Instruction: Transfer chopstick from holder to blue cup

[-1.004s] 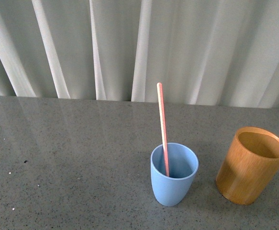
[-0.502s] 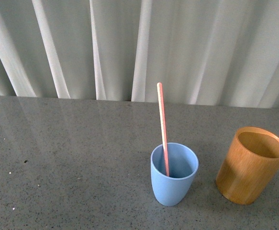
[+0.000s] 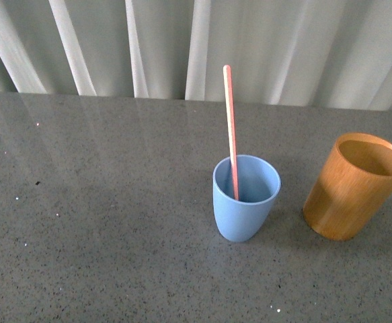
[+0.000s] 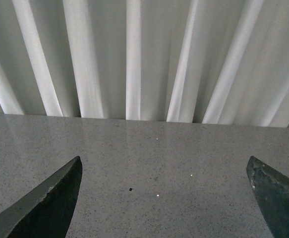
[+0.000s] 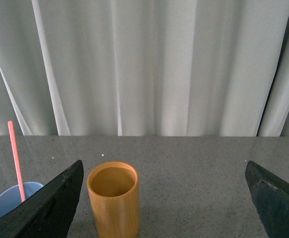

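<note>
Chopstick in blue cup, clear of right end effector.

- One chopstick, pink-red, standing in a cup.
- One blue cup.
- One holder, tan-orange wood.
- One grey speckled table.
- One white pleated curtain behind it.
- Two grippers: left gripper and right gripper, each showing two dark fingers.
</note>
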You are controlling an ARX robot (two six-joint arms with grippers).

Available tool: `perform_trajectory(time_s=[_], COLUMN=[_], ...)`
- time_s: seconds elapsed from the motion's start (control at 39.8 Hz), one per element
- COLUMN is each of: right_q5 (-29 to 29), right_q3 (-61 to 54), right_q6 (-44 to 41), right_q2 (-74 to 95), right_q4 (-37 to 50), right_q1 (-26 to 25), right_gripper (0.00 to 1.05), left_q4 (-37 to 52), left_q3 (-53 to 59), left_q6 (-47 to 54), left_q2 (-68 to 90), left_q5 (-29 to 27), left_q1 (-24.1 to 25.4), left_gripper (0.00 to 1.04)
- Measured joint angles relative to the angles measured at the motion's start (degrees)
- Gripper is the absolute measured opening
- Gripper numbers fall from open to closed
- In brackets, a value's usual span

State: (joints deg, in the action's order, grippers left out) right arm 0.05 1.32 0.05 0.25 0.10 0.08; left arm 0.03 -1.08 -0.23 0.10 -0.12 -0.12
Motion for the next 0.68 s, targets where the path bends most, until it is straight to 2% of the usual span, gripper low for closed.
perform_trajectory(time_s=[0.68], right_q5=[0.0], right_q3=[0.0], right_q6=[0.0], right_q2=[0.0], right_q4=[0.0], right_q1=[0.0], right_gripper=[0.95], left_q4=[0.0], left_q3=[0.0], left_q6=[0.0], left_q2=[0.0], left_q5=[0.0], left_q1=[0.0], left_gripper=[0.98])
